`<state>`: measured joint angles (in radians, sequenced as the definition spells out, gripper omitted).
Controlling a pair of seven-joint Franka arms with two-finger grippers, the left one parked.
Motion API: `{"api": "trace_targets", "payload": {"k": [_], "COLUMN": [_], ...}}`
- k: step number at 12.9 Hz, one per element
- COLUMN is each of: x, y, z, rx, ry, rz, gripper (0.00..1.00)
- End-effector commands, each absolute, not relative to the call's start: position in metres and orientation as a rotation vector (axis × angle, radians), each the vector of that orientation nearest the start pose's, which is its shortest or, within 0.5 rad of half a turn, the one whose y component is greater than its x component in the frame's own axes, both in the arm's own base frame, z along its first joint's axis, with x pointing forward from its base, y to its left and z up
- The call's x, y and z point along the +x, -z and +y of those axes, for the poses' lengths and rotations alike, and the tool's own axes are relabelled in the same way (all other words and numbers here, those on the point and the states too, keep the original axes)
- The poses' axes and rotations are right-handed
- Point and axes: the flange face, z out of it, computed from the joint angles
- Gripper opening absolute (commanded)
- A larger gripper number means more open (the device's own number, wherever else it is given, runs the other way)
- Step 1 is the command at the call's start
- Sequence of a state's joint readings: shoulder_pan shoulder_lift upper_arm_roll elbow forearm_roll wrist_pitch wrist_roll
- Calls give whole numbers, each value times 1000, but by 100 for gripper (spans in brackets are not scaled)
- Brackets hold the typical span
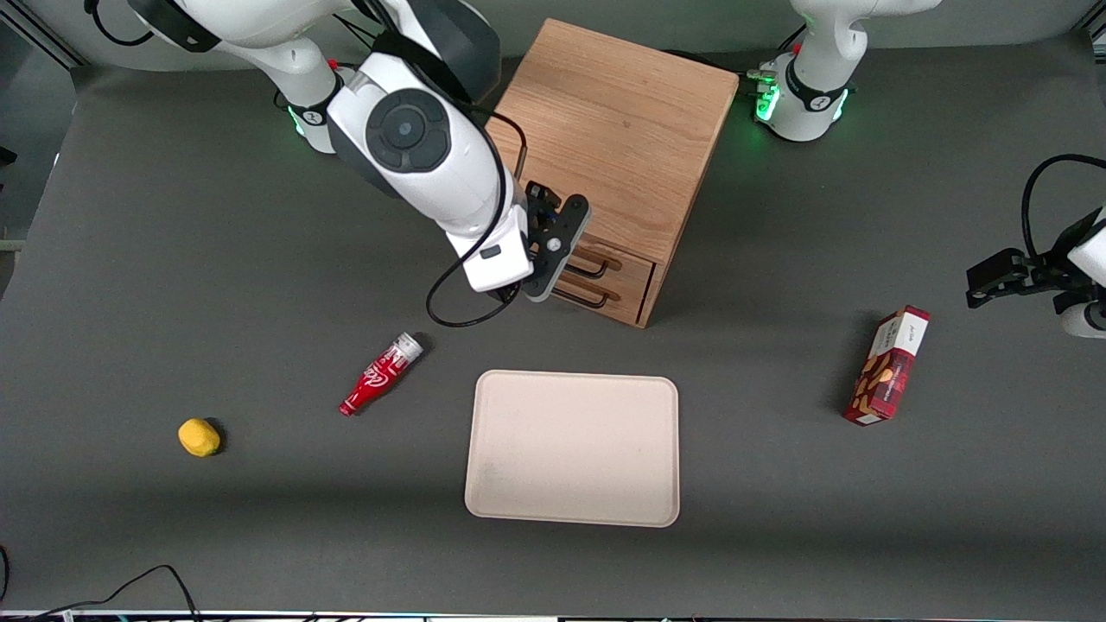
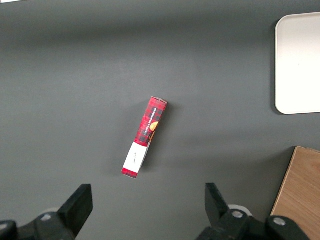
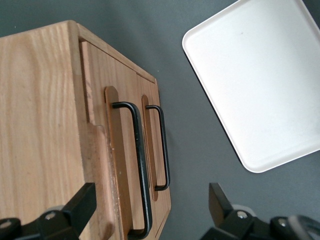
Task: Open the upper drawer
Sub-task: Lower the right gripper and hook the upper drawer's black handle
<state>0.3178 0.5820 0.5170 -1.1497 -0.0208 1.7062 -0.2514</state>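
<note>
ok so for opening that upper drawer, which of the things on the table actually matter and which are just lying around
Belongs to the job:
- upper drawer of the wooden cabinet, shut, with its black wire handle
- gripper, open, in front of the drawers, fingers hanging free above the handles

Just lying about:
- lower drawer
- cream tray
- small red bottle
- yellow object
- red snack box

table (image 1: 173,259) | cabinet (image 1: 618,130) | tray (image 1: 573,447) | bottle (image 1: 380,374) | box (image 1: 888,365) | lemon (image 1: 199,437)
</note>
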Motion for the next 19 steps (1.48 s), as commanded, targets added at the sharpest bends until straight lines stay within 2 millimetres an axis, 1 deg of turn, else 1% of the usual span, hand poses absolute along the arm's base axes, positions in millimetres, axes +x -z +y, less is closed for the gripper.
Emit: {"api": "trace_targets", "payload": {"k": [1,3,6,7,9,11,13,15,19], "x": [559,559,555,551,548,538,533,536,568], "y": [-482,-464,-448,-441,-429,-414,-404,-403,-402], "z": [451,454,456,459,457,461,463,460,424], "rx": [-2484,-2485,-2489,-2485,-2487,-2487,-2485,-2475,-2444], "ry": [-33,-12,-26,-38,-42,-21,-7,3,44], "rz": [-1392,-1389,-1403,-1410,-1406,-1413,-1415,-1442,-1503], "gripper": [100,100,100,100,100,100,100,100,100]}}
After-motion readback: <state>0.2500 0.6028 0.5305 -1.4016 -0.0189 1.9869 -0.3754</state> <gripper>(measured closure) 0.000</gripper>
